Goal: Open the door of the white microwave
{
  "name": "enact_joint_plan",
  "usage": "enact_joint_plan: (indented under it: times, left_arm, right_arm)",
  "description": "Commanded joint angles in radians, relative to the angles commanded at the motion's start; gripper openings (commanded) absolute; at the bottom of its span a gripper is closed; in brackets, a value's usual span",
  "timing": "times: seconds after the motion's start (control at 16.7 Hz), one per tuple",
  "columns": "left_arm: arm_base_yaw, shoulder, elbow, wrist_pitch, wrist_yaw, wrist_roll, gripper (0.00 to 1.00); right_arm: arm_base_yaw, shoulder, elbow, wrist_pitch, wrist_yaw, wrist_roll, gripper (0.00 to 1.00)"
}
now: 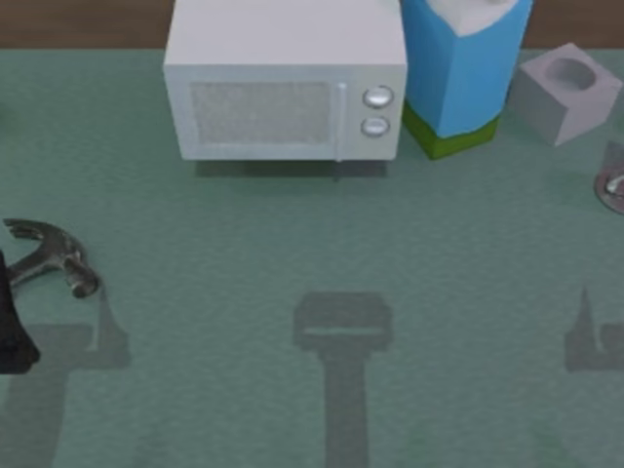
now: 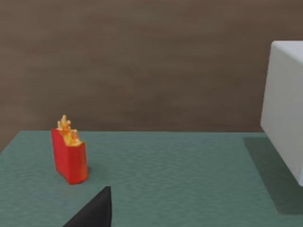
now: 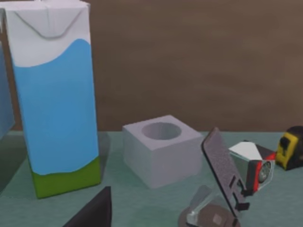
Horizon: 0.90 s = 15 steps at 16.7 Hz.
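- Green table (image 1: 292, 263) under a brown wall: boxy white microwave (image 1: 285, 78) at the far edge, its mesh-windowed white door (image 1: 261, 115) flush shut.
- Blue-and-green carton (image 1: 463, 68) just right of it, top cut off; grey cube with a round hole (image 1: 564, 90) beyond.
- Steel hammer (image 1: 49, 255) near left.
- Left gripper (image 1: 12, 331) at the left edge, mostly cropped; fingers unreadable.
- Right gripper (image 3: 92, 210): only a dark tip shows.

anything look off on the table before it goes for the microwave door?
Nothing stands out. The white microwave sits square with its door shut, the carton and grey cube stand upright beside it, and the hammer lies flat at the table's left.
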State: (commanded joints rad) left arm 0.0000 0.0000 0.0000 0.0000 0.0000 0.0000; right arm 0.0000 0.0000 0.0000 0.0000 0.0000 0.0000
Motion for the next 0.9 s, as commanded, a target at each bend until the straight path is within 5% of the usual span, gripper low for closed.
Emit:
enact_joint_plan:
  times: [0.42,0.9]
  left_arm:
    - [-0.054,0.153,0.152,-0.102,-0.027,-0.044,1.0]
    - [-0.265,0.851,0.886,-0.483,-0.131,-0.239,1.0]
  right_arm:
    - [0.0,0.0,0.0,0.0,0.0,0.0,1.0]
    - [0.0,0.0,0.0,0.0,0.0,0.0,1.0]
